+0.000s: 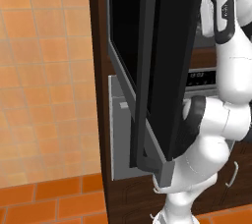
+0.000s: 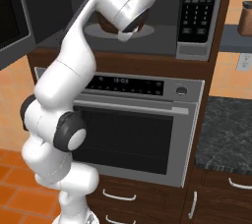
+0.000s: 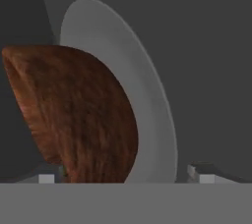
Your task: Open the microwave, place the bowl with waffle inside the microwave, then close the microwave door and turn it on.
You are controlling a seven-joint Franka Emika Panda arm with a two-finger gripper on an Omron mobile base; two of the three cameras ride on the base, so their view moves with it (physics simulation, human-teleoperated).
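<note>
I see microwave door (image 1: 152, 66) swung open | wooden bowl (image 3: 78, 115) on the grey turntable (image 3: 152, 95) inside microwave (image 2: 197, 16) | gripper (image 3: 123, 176) fingers spread wide beside bowl, holding nothing

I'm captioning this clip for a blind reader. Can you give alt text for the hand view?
A round brown wooden-looking bowl fills the left, resting against a pale grey round turntable plate inside a dark grey cavity. Two small pale grey fingertips flank it, spread apart.
</note>
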